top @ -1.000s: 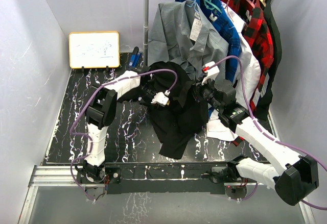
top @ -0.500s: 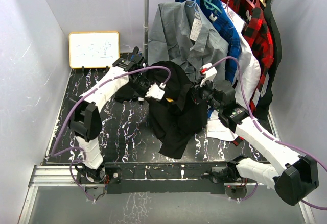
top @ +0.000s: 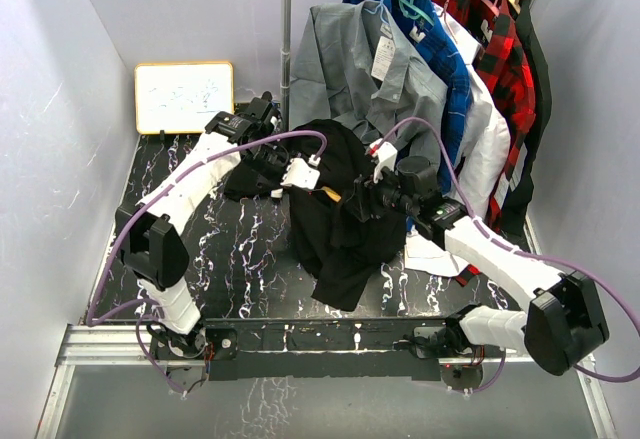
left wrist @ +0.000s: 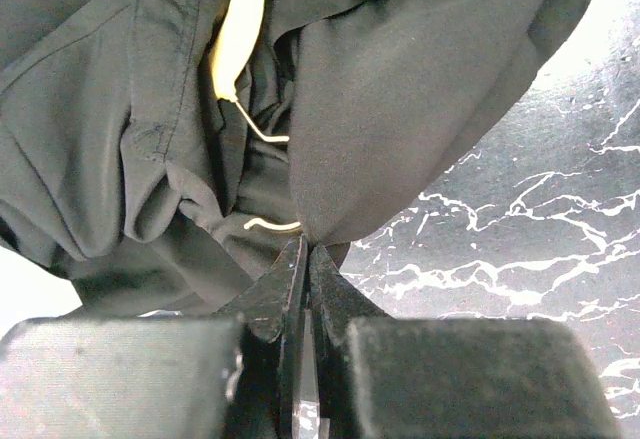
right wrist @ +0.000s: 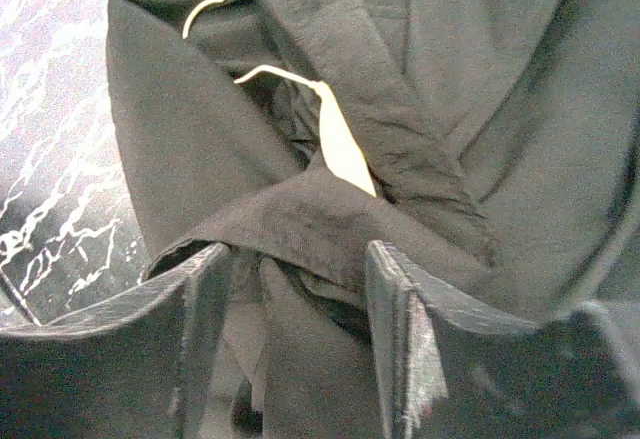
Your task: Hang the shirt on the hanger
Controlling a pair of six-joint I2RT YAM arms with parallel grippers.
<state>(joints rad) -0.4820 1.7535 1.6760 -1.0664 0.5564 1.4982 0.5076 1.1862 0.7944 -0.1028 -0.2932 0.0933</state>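
**Shirt** [top: 340, 224]: black, heaped at the centre of the worktop [top: 240, 249], with one end trailing toward 6 o'clock.

**Hanger** [top: 330, 195]: yellow, mostly buried in the folds of the upper part of the heap. Only slivers of it show.

**Left tool** [left wrist: 305, 256]: at the heap's 10 o'clock, clenched and pinching an edge of the shirt.

**Right tool** [right wrist: 295, 264]: at the heap's 3 o'clock, released. Its fingers [right wrist: 200, 299] stand apart with bunched cloth lying between them.
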